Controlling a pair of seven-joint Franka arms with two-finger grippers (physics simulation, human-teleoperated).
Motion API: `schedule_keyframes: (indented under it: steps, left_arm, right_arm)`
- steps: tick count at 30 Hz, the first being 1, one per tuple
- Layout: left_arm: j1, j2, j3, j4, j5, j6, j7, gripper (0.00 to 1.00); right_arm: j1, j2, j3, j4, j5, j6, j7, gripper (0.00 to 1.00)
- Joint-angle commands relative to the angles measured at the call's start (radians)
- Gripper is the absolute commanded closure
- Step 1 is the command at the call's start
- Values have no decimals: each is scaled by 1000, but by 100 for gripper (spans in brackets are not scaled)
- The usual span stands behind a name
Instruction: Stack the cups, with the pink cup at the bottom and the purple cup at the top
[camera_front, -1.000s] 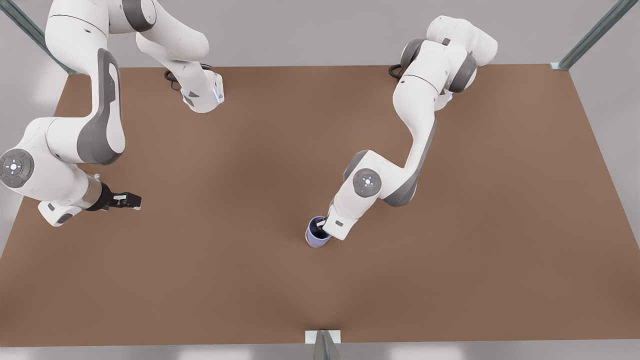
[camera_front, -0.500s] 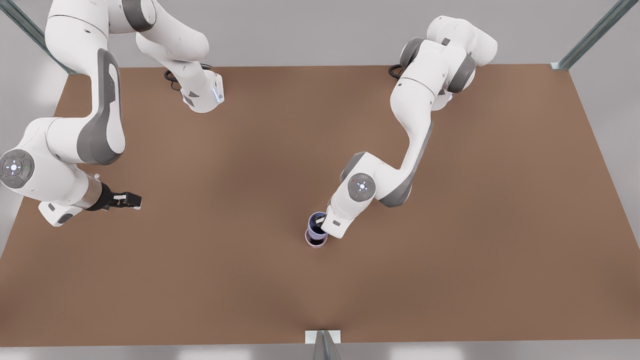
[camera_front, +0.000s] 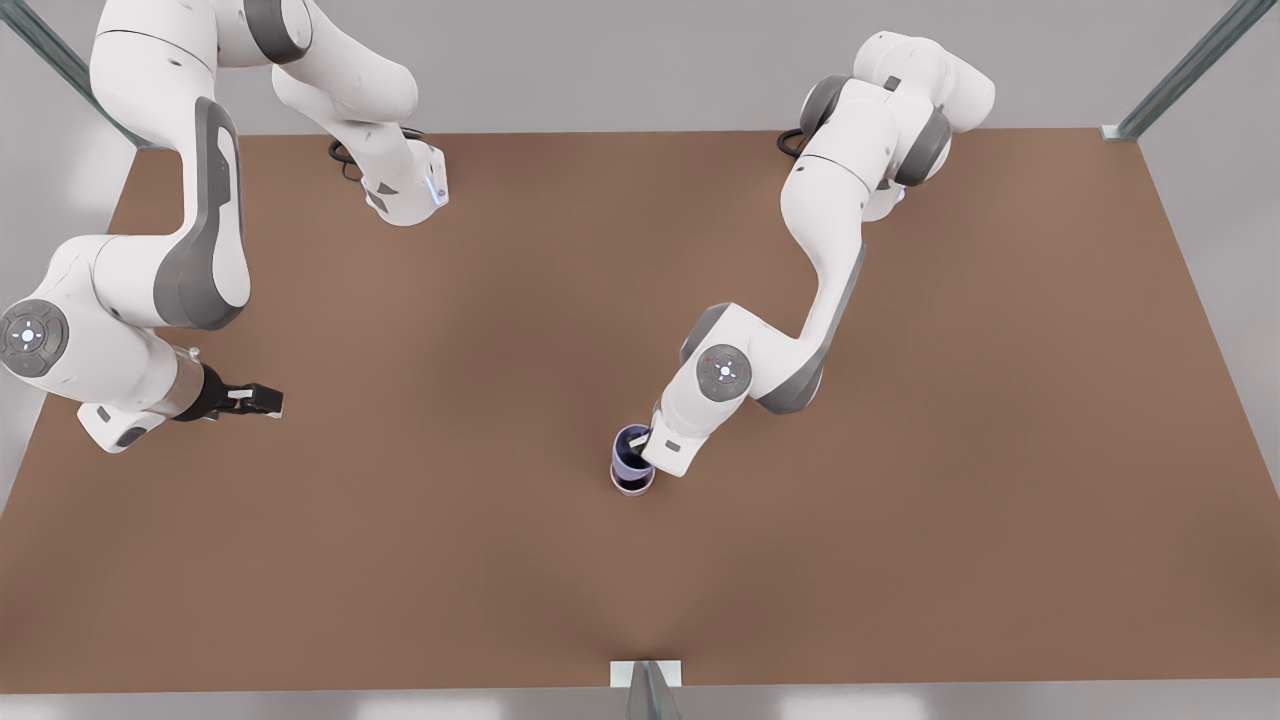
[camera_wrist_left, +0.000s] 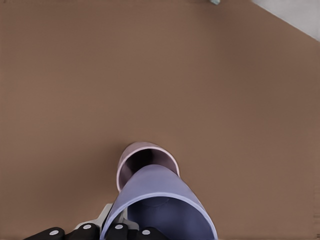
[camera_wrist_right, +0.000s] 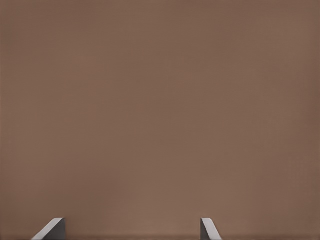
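Brown table (camera_front: 1000, 450); grey metal frame struts (camera_front: 1190, 68) at corners

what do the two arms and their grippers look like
Both arms are glossy white with grey joint panels and round wrist caps carrying small lights. The right gripper has a black hand with pale finger pads; black cables coil at each base on the brown table. The left gripper shows a white housing.

The brown table (camera_front: 900, 520) bears the pink cup (camera_front: 632, 486).
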Motion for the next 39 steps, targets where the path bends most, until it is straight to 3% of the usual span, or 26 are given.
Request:
schedule_keyframes:
  steps: [1, 35, 39]
  left_arm:
    - [0, -2, 0, 1, -3, 12, -12, 79]
    - [0, 4, 0, -52, 1, 47, -10, 78]
    - [-3, -3, 0, -56, 1, 44, -12, 51]
  right_arm:
    - [0, -1, -1, 0, 1, -1, -1, 0]
    - [-8, 5, -1, 2, 2, -12, -3, 0]
    - [-8, 5, -1, 0, 2, -12, -3, 0]
